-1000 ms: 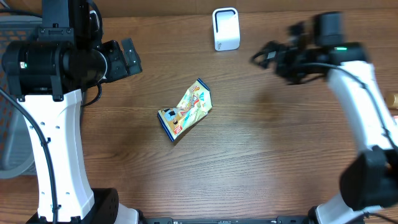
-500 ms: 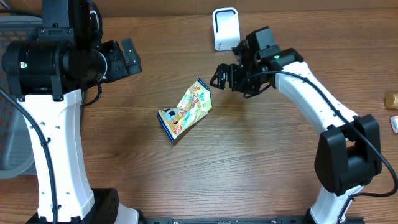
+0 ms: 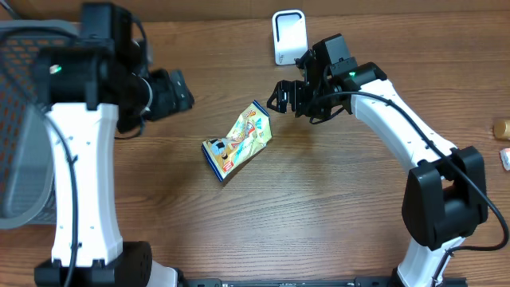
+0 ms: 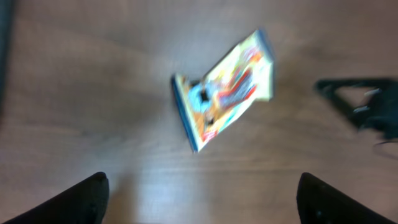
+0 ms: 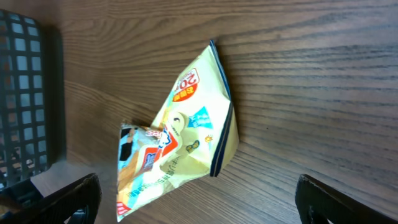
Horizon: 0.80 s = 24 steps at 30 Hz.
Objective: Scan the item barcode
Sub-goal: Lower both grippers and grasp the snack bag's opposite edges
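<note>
Right arm: over the last second it swung in from the far side. Your right gripper [image 3: 279, 97] now hangs just beside the upper corner of the snack packet [image 3: 237, 142], and it has hardly moved in the last half second.
Right gripper: fingers spread wide with nothing between them.
Left arm: it has just shifted toward the middle, and its wrist view is smeared by that motion.
Left gripper [image 3: 174, 92]: fingers apart and empty, well apart from the packet.
Packet: it lies where it lay, flat on the surface [image 3: 335, 199] near the centre and untouched by either arm.
Scanner [image 3: 289, 36]: it stands at the far edge, behind the right gripper.
Mesh basket [image 3: 20, 119]: it sits at the left edge.
Meaning for you: both arms are closing in but nothing is grasped, so the pick-up comes first and the scan has not begun.
</note>
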Each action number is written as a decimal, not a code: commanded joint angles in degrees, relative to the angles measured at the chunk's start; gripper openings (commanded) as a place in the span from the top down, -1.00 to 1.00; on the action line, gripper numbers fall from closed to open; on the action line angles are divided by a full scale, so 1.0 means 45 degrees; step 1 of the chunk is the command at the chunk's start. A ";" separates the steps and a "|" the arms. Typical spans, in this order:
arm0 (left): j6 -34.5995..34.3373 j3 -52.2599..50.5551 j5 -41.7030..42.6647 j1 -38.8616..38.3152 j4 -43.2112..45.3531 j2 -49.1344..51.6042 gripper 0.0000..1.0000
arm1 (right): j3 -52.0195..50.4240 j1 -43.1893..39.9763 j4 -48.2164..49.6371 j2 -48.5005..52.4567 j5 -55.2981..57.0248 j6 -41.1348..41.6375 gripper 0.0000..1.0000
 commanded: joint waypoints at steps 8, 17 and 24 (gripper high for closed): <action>0.0053 -0.6188 0.0942 0.0049 0.2545 0.0063 -0.59 | -0.0053 0.0117 0.0597 0.1671 -0.0296 0.0389 -0.85; -0.0913 -0.9199 0.1112 0.0053 0.5168 0.0068 -0.66 | -0.0053 0.0806 0.1287 0.2735 0.0092 0.1525 -0.49; -0.0913 -0.9646 0.1103 0.0053 0.6130 0.0068 -0.69 | -0.0053 0.1054 0.1350 0.3113 0.0121 0.1914 -0.13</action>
